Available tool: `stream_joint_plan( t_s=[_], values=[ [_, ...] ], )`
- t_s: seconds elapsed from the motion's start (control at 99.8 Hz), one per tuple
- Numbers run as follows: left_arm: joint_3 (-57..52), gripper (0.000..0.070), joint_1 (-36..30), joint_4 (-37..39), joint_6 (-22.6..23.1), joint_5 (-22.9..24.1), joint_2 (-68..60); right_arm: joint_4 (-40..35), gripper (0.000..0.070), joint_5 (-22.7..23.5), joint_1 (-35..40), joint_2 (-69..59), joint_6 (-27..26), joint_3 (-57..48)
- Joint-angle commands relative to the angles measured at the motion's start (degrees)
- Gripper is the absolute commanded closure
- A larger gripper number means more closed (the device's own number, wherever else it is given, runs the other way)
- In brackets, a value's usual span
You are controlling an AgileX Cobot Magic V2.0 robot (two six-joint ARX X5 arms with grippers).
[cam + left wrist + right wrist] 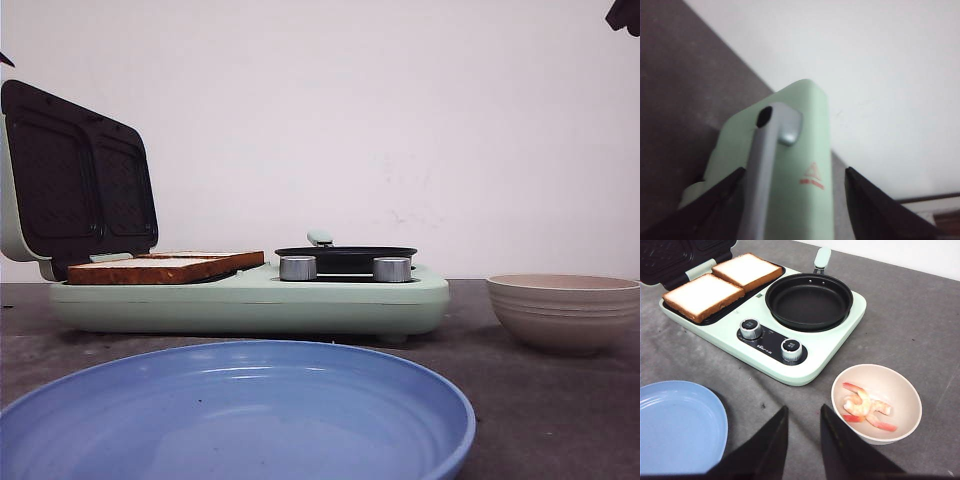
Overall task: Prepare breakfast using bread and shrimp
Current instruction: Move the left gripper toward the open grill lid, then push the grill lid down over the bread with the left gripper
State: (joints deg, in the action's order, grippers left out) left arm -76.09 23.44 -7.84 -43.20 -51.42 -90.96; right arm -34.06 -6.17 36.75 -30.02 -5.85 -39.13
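Item: shrimp (866, 407) in beige bowl (907, 400), awaiting transfer to frying pan (809, 300).
Right gripper (803, 437) fingers slightly apart, empty; left gripper (795, 200) spread wide astride lid handle (771, 150). Descend centred, pinch gently.

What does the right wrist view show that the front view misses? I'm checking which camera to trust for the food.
Only the right wrist view shows the orange-white shrimp lying inside the beige ribbed bowl, the empty inside of the round black frying pan, and the right gripper, slightly open. Only the front view shows the cooker's raised dark lid nearly whole. Both show the two square white bread slices on the mint-green cooker and the round blue plate.
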Motion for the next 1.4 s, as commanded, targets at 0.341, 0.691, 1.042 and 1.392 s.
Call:
stream_joint_plan(
  t_s=[0.341,0.691,1.042,1.392],
  values=[
    [-9.7,0.0385,-0.4,-8.9,11.7,-5.4,-11.0,-0.8,0.0575,-0.9,0.4,-0.2,-0.5,-0.2],
    [-9.7,0.0389,-1.5,-8.4,12.6,-11.7,-16.0,-1.2,0.0575,-1.4,0.4,-0.2,-0.6,-0.2],
    [-9.8,0.0591,-1.2,-6.2,12.3,-13.6,-16.0,-2.0,0.0575,-1.4,0.4,-0.2,-0.6,-0.2],
    [-9.9,0.069,-1.5,-5.8,12.3,-16.7,-16.0,-2.0,0.0575,-1.4,0.4,-0.2,-0.6,-0.2]
  ],
)
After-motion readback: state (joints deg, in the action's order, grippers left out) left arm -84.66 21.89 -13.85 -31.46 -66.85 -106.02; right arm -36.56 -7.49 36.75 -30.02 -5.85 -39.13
